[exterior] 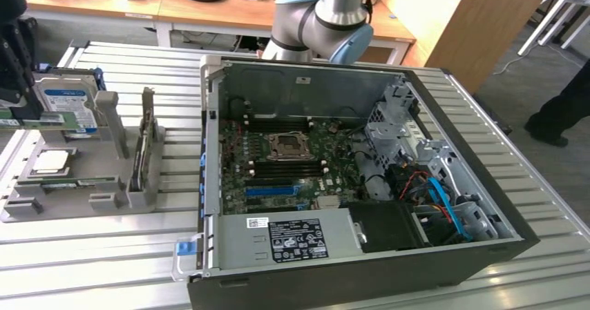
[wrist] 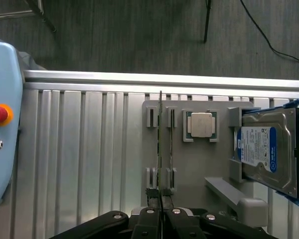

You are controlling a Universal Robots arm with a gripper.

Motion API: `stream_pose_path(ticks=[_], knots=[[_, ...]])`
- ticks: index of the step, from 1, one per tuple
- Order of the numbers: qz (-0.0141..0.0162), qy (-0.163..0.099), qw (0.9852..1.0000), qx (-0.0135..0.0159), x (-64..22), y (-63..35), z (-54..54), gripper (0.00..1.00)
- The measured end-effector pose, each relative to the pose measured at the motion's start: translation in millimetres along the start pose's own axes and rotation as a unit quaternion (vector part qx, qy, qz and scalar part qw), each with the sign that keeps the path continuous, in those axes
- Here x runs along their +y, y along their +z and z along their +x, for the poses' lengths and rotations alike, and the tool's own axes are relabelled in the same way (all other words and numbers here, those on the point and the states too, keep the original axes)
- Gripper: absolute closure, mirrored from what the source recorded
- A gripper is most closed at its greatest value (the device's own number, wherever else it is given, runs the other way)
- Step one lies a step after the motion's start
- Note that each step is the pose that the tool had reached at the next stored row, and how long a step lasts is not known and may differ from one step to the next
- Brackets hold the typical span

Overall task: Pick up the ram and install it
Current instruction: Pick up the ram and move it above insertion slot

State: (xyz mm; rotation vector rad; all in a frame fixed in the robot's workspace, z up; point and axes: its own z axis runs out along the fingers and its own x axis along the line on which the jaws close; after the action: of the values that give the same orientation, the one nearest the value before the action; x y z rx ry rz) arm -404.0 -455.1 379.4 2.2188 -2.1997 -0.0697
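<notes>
The gripper [wrist: 161,199] has its two fingers pressed together on one end of the ram [wrist: 160,144], a thin green stick seen edge-on that runs straight away from the jaws over the grey holder tray [wrist: 189,164]. Just beside it, a second stick [wrist: 171,144] sits in its own slot posts on the tray. In the exterior view the gripper [exterior: 16,82] is a dark mass at that view's far left edge, with the ram [exterior: 41,122] a level green strip in front of the hard drive [exterior: 69,103]. The wrist points straight down at the tray, well apart from the open computer case [exterior: 369,268]. The arm's pale blue joints [exterior: 322,20] rise behind the case. Most of the gripper body is cut off by the frame edge in the exterior view, and whether the ram's lower edge is seated in the tray or clear of it is hard to make out. On the tray, the processor [wrist: 200,124] lies flat, and the hard drive [wrist: 264,149] runs partly out of frame.
</notes>
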Motion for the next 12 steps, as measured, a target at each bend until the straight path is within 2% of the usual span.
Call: stream_pose_path(ticks=[8,12], knots=[[0.0000,0.000,1.0000,0.0000,0.6,-13.8,-0.3,0.88],[0.0001,0.000,1.0000,-0.0001,0.6,-14.5,-0.3,0.88]])
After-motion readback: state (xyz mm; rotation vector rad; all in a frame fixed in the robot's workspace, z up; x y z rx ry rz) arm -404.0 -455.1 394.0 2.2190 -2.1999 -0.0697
